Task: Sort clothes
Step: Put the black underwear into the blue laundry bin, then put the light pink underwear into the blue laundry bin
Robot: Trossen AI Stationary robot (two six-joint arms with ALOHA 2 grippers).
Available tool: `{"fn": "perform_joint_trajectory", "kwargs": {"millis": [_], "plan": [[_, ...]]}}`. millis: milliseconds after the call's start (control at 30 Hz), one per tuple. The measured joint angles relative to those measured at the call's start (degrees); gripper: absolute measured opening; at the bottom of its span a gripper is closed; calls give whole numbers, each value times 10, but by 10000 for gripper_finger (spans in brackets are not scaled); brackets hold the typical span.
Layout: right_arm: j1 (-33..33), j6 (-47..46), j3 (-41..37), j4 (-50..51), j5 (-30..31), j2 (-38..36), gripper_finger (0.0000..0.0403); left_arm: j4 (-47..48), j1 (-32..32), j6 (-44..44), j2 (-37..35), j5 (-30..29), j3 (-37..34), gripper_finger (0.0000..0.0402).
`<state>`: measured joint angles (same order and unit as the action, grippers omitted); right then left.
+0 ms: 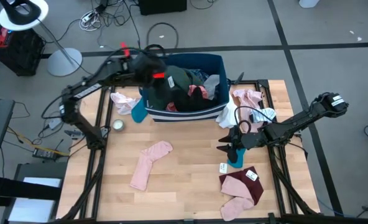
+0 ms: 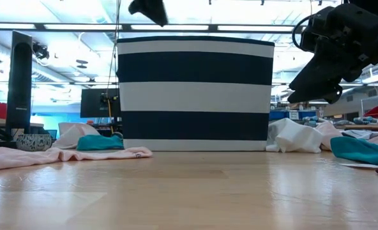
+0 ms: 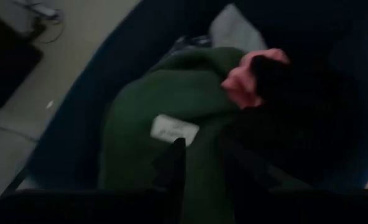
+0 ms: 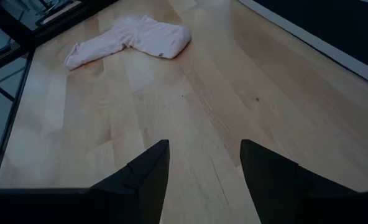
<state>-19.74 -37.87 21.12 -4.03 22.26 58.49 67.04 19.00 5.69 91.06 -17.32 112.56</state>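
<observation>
left tool (image 1: 161, 76) part open above dark green top (image 3: 171, 99) over bin (image 1: 190, 115); right tool (image 4: 204, 158) released above table (image 4: 190, 93).

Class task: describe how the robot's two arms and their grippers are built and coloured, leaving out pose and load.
Both arms are dark, slim and jointed. The left arm carries red markings near its wrist. The right arm has a rounded dark joint housing with pale trim, and a black cable loops near its wrist. The right gripper has two flat, dark, tapering fingers.

Setting: robotics lab or open-plan workspace.
Evidence: framed wooden bench (image 1: 190, 180), loose floor cables (image 1: 100, 15), monitor (image 2: 96, 102), ceiling strip lighting (image 2: 61, 27).
</observation>
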Motion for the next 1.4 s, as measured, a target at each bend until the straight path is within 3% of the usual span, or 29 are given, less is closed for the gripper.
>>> {"fn": "perform_joint_trajectory", "kwargs": {"millis": [167, 433, 733, 1000, 1167, 1400], "plan": [[0, 0, 0, 0, 0, 0, 199, -5, 1, 26, -85, -30, -98, 106], [0, 0, 0, -1, 0, 0, 199, -112, 8, 95, -256, -76, -351, 106], [0, -11, 0, -2, 1, 0, 199, -167, 71, 199, -411, -81, -559, 106], [0, -10, 0, -2, 1, 0, 199, -175, 135, 271, -431, -80, -676, 106], [0, -10, 0, -2, 1, 0, 199, -255, 162, 277, -426, -76, -744, 106], [0, -6, 0, -2, 1, 0, 199, -291, 189, 278, -422, -67, -786, 106]]}}
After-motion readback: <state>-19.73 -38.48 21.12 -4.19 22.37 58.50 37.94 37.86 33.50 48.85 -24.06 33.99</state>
